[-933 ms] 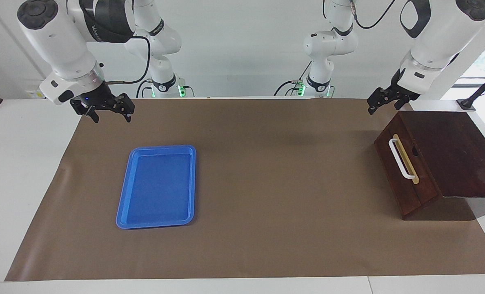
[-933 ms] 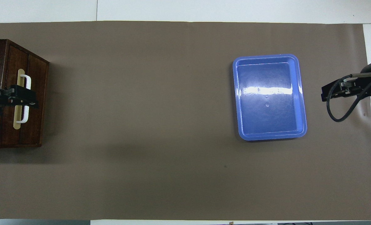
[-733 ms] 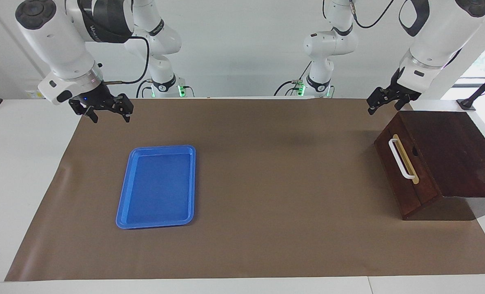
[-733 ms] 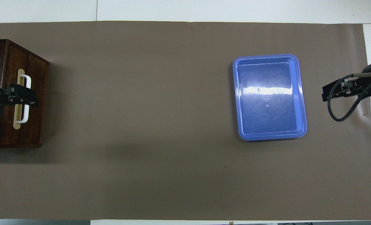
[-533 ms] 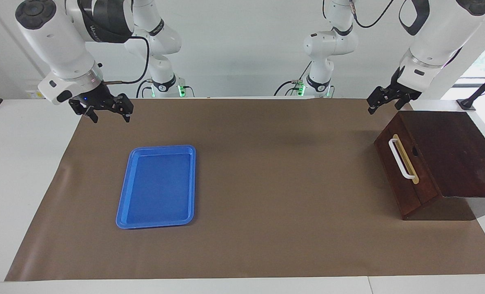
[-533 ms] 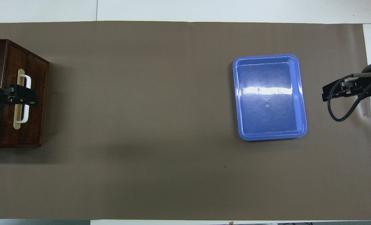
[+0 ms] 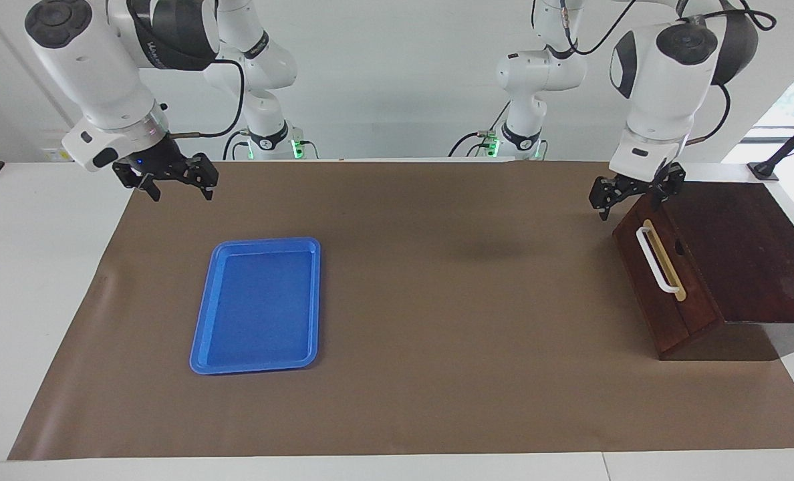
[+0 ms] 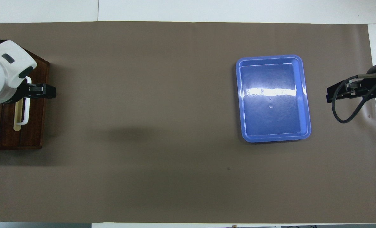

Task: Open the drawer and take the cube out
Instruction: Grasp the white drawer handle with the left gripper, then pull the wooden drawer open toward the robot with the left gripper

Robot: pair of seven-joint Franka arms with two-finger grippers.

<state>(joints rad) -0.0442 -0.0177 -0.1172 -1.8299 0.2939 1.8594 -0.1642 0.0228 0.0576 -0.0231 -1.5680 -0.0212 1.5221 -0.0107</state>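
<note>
The drawer (image 7: 664, 304) is shut in its dark wooden box (image 7: 744, 247) at the left arm's end of the table. Its white bar handle (image 7: 657, 260) faces the middle of the table. The cube is hidden. My left gripper (image 7: 633, 197) hangs open in the air over the upper edge of the drawer front, apart from the handle. In the overhead view the left gripper (image 8: 47, 91) pokes out past the drawer front (image 8: 34, 126) and covers part of the handle (image 8: 26, 109). My right gripper (image 7: 182, 187) waits open above the brown mat at the right arm's end.
A flat blue tray (image 7: 256, 304) lies on the brown mat (image 7: 437, 321) toward the right arm's end, with nothing in it; it also shows in the overhead view as the tray (image 8: 273, 98). White table (image 7: 29, 280) borders the mat.
The left arm has swung round and its gripper has come lower and toward the table's middle, from over the box to over the drawer front. The right arm has barely moved.
</note>
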